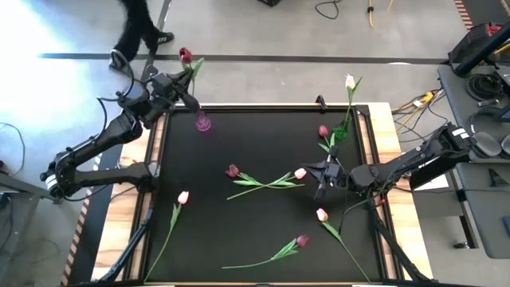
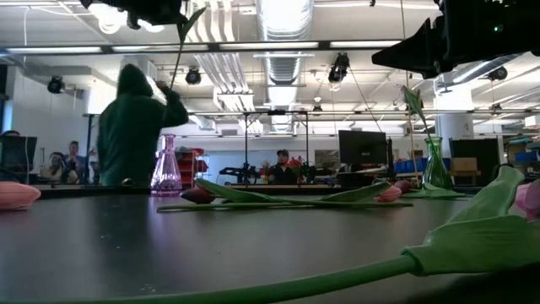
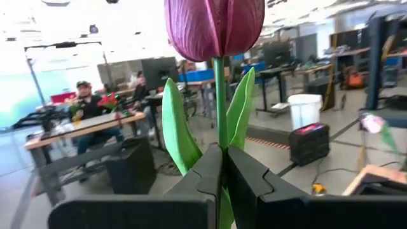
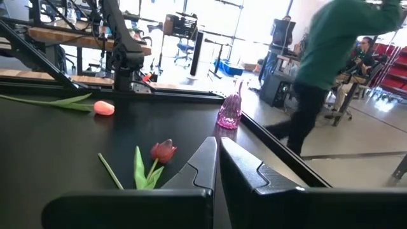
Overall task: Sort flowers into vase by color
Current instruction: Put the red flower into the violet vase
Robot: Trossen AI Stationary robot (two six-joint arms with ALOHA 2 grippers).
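The left arm's fingers (image 1: 180,89) are pinching the green stem of a dark magenta tulip (image 1: 186,56), held up beyond the far left corner of the black worktop (image 1: 263,199); in the left wrist view the two fingers (image 3: 200,175) are pressed tight on the stem, the magenta head (image 3: 214,27) standing upright just above them with a leaf on either side. Just beside these fingers, inside the worktop's far left corner, stands a pink glass vase (image 1: 203,122). A person in a dark hooded top (image 2: 133,127) walks past behind that corner.

Nearer the front left edge lies a pale pink tulip (image 1: 183,197), well apart from both arms. Toward the middle lies a dark magenta tulip (image 1: 232,171), its stem crossing that of a pale pink one (image 1: 300,173) whose head lies just to the left of the right arm's fingers (image 1: 320,180). Another dark magenta flower (image 1: 302,240) lies close to the front edge.

The right arm's fingers are pressed together with nothing between them, hanging over the right half of the worktop. Just in front of them lies a pale pink tulip (image 1: 322,214); beyond them lies a dark magenta one (image 1: 323,131). Farther off, at the far right corner, a white tulip (image 1: 349,80) stands in a green vase (image 2: 435,166).
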